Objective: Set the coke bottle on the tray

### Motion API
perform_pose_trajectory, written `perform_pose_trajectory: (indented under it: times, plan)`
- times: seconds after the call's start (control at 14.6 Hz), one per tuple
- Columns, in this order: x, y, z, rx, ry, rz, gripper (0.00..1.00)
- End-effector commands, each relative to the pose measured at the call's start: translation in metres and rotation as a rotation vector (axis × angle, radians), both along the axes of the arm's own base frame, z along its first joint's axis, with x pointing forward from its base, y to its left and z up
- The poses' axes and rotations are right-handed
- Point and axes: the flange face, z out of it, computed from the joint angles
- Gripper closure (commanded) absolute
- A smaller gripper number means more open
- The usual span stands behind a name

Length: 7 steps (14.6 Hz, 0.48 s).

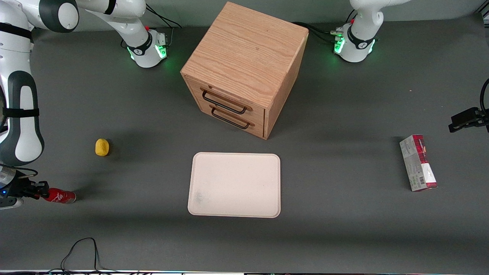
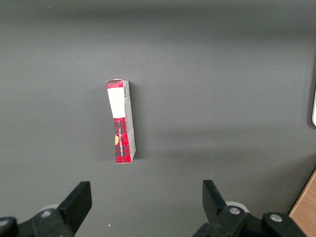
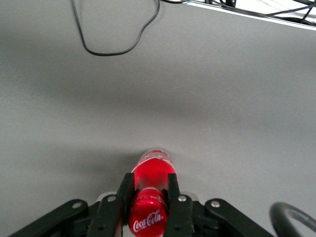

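Coke bottle (image 1: 61,196), glossy red, in gripper (image 1: 41,193)

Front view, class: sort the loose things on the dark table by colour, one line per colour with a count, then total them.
Red: 2, the glossy red coke bottle lying in the gripper, and the red-and-grey rectangular carton
Yellow: 1, the small yellow lump
Cream-white: 1, the flat rectangular tray
Wood brown: 1, the two-drawer wooden cabinet
Total: 5

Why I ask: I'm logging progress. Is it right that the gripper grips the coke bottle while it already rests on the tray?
Not quite. The gripper does grip the coke bottle, but at the working arm's end of the table, well off the tray, as the front view shows.
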Motion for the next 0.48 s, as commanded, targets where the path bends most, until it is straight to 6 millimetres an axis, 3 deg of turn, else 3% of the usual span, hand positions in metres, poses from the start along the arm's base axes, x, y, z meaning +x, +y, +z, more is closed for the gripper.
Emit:
perform_pose_trajectory:
  times: [0.0, 0.27, 0.41]
  plan:
    - [0.003, 0.021, 0.048, 0.037, 0.010, -0.021, 1.00]
    - [-0.001, 0.071, 0.141, 0.075, 0.049, -0.101, 1.00]
    - [-0.005, 0.107, 0.187, 0.045, 0.069, -0.145, 1.00]
